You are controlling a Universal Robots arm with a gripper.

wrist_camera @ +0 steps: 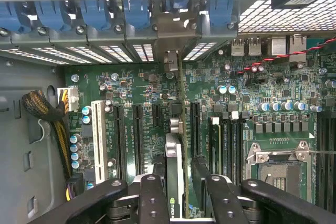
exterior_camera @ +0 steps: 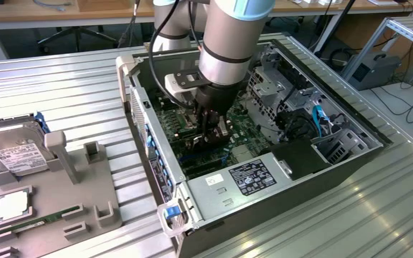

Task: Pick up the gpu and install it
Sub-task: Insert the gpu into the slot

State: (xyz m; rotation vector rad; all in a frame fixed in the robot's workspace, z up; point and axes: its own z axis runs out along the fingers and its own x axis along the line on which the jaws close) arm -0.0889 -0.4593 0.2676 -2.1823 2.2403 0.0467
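The arm reaches down into the open computer case (exterior_camera: 350,126), which lies on its side on the slatted metal counter (exterior_camera: 63,91). The gripper (wrist_camera: 178,182), seen in the wrist view, has its jaws part open around the gpu (wrist_camera: 175,174), which stands edge-on and upright over the green motherboard (wrist_camera: 247,114), in line with the expansion slots (wrist_camera: 137,137), its metal bracket (wrist_camera: 170,43) up against the row of blue clips (wrist_camera: 131,14) at the case's rear wall. Near the counter's edge at the exterior view's left, a grey holder (exterior_camera: 56,209) carries a hard drive (exterior_camera: 16,148) and a RAM stick (exterior_camera: 30,226).
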